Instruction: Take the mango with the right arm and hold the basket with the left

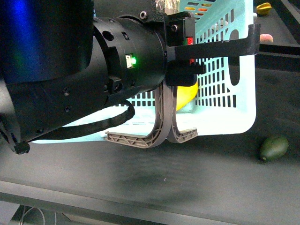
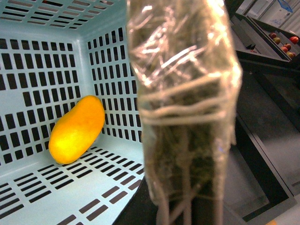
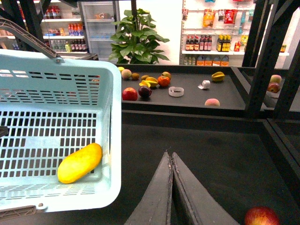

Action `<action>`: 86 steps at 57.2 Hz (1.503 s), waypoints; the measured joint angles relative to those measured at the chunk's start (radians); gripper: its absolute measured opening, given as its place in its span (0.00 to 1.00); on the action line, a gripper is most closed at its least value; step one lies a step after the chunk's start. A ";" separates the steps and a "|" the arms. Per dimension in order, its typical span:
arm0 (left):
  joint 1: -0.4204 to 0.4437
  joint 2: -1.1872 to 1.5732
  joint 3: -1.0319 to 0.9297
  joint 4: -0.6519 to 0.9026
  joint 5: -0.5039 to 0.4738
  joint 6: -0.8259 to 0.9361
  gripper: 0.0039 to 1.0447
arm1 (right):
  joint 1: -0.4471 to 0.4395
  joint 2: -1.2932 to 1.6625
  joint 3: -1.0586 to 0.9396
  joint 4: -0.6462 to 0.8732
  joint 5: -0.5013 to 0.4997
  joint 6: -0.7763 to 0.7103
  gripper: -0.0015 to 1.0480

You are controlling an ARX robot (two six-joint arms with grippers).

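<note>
Only the right wrist view shows the right end effector (image 3: 170, 154): its two grey fingers are pressed together on nothing, above the dark surface (image 3: 211, 136) beside the pale turquoise slotted plastic basket (image 3: 61, 61). The small bright yellow oval mango (image 3: 79, 163) lies on the basket's floor. Only the front view shows the bulky black cylindrical left arm (image 1: 93, 61) reaching level across the basket's near wall. The left end effector (image 1: 225, 47) is clenched.
</note>
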 joint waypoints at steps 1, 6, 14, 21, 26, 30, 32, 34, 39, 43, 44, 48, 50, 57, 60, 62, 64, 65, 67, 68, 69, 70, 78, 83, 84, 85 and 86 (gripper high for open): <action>0.000 0.000 0.000 0.000 0.000 0.001 0.04 | 0.000 0.000 0.000 0.000 0.000 0.000 0.02; 0.000 0.000 0.000 0.000 0.000 -0.002 0.04 | 0.000 0.000 0.000 0.000 0.000 0.000 0.02; 0.000 0.000 0.000 0.000 0.000 0.000 0.04 | 0.000 0.000 0.000 0.000 0.000 0.000 0.02; 0.000 0.000 0.000 0.000 0.000 -0.003 0.04 | 0.000 0.000 0.000 0.000 0.000 -0.002 0.09; 0.000 0.000 0.000 0.000 0.000 -0.002 0.04 | 0.000 0.000 0.000 0.000 0.000 -0.002 0.22; 0.000 0.000 0.000 0.000 0.000 0.000 0.04 | 0.000 0.000 0.000 0.000 0.000 -0.002 0.32; 0.000 0.000 0.000 0.000 0.000 -0.001 0.04 | 0.000 0.000 0.000 0.000 0.000 -0.002 0.37; 0.000 0.000 0.000 0.000 0.000 -0.001 0.04 | 0.000 0.000 0.000 0.000 0.000 -0.002 0.42; 0.000 0.000 0.000 0.000 0.000 -0.001 0.04 | 0.000 0.000 0.000 0.000 0.000 -0.002 0.56; 0.000 0.000 0.000 0.000 0.000 -0.001 0.04 | 0.000 0.000 0.000 0.000 0.000 -0.002 0.66; 0.000 0.000 0.000 0.000 0.000 -0.001 0.04 | 0.000 0.000 0.000 0.000 0.000 -0.002 0.69; 0.000 0.000 0.000 0.000 0.000 -0.001 0.04 | 0.000 0.000 0.000 0.000 0.000 -0.002 0.79; 0.000 0.000 0.000 0.000 0.000 -0.001 0.04 | 0.000 0.000 0.000 0.000 0.000 -0.002 0.85; 0.000 0.000 0.000 0.000 0.000 -0.001 0.04 | 0.000 0.000 0.000 0.000 0.000 -0.002 0.92; 0.000 0.000 0.000 0.000 0.000 -0.001 0.04 | 0.000 0.000 0.000 0.000 0.000 -0.003 0.91; 0.000 0.000 0.000 0.000 0.000 -0.001 0.04 | 0.000 0.000 0.000 0.000 0.000 -0.002 0.92; -0.002 0.000 0.000 -0.002 -0.018 0.001 0.04 | 0.000 0.000 0.000 0.000 0.000 -0.002 0.92; -0.003 0.000 0.002 -0.005 -0.034 0.002 0.04 | 0.000 0.000 0.000 0.000 0.000 -0.002 0.92; -0.004 0.006 0.008 -0.014 -0.089 -0.002 0.04 | 0.000 0.000 0.000 0.000 0.000 -0.002 0.92; -0.004 0.014 0.017 -0.016 -0.124 -0.008 0.04 | 0.000 0.000 0.000 0.000 0.000 -0.002 0.92; -0.004 0.018 0.021 -0.016 -0.139 -0.014 0.04 | 0.000 0.000 0.000 0.000 0.000 -0.002 0.92; -0.003 0.030 0.033 -0.016 -0.160 -0.028 0.04 | 0.000 0.000 0.000 0.000 0.000 -0.002 0.92; 0.053 0.098 0.127 -0.037 -0.217 -0.119 0.04 | 0.000 -0.002 0.000 0.000 0.000 -0.002 0.92; 0.101 0.142 0.191 -0.058 -0.247 -0.187 0.04 | 0.000 -0.002 0.000 0.000 0.000 -0.002 0.92; 0.113 0.152 0.207 -0.067 -0.256 -0.207 0.04 | 0.000 -0.002 0.000 0.000 0.000 -0.002 0.92; 0.125 0.162 0.223 -0.078 -0.265 -0.234 0.04 | 0.000 -0.002 0.000 0.000 0.000 -0.002 0.92; 0.137 0.171 0.239 -0.090 -0.275 -0.257 0.04 | 0.000 -0.002 0.000 0.000 0.000 -0.002 0.92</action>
